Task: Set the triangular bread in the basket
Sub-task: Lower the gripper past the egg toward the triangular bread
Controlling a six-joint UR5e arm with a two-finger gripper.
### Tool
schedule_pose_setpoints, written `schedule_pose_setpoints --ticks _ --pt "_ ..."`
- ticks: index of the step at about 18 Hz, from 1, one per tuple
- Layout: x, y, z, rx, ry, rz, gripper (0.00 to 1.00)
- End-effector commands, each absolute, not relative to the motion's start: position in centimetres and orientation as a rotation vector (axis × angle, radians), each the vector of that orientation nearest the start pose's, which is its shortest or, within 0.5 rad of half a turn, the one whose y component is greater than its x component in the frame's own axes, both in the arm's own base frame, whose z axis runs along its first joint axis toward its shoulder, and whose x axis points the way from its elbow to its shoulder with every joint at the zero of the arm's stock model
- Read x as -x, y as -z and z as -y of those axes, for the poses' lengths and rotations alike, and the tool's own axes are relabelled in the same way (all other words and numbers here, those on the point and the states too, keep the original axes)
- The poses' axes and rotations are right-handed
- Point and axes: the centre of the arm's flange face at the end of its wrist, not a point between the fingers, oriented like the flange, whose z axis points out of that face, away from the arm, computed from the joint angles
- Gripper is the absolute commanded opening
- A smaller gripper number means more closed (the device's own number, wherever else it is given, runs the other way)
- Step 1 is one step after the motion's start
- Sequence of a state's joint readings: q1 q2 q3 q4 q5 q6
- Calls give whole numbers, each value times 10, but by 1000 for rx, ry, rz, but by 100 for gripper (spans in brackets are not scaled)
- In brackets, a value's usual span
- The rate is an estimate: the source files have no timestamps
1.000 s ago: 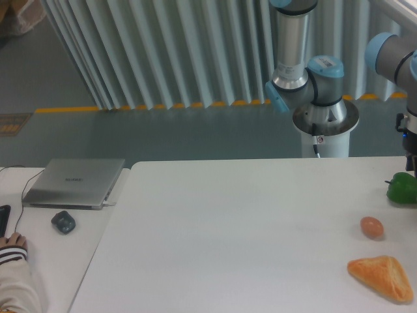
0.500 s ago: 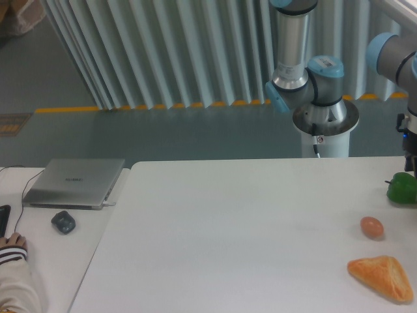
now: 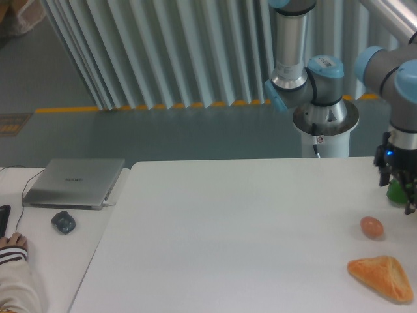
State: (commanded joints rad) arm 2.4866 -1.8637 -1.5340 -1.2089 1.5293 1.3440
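The triangular bread (image 3: 382, 277), flat and golden-orange, lies on the white table (image 3: 228, 228) at the front right corner. A small brownish-pink egg (image 3: 371, 227) sits just behind it. My gripper (image 3: 397, 194) hangs at the right edge, above and behind the egg, well apart from the bread. Its fingers look spread, and a green object (image 3: 393, 192) shows between them. I see nothing held. No basket is in view.
The arm's base (image 3: 324, 124) stands behind the table's far edge. On a side desk at the left are a closed laptop (image 3: 75, 182), a dark mouse (image 3: 63, 222) and a person's hand (image 3: 13, 244).
The wrist and gripper have swung left and down into view from the right edge, now in front of the green object. Bread and egg have not moved.
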Motion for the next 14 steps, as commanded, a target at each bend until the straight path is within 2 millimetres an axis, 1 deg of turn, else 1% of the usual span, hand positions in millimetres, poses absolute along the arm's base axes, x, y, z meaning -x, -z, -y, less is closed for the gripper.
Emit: schedule_pose_setpoints --ticks 2,3,6,8,9,10,11,13,14 --pt "403 -371 -482 3033 -138 -639 100" --pt "404 -366 -485 3042 -159 -645 100" --pt "420 -337 -497 3036 -198 -619 100" --pt "425 -318 -508 3040 -216 -551 100" --pt "424 -313 -516 3035 -246 -532 100" --pt "427 -311 -519 3036 -282 -525 100" --pt "429 -308 -521 3049 -305 -524 100" --pt "425 -303 -527 3063 -316 -543 100" --pt "425 -305 -526 3063 -322 -542 100"
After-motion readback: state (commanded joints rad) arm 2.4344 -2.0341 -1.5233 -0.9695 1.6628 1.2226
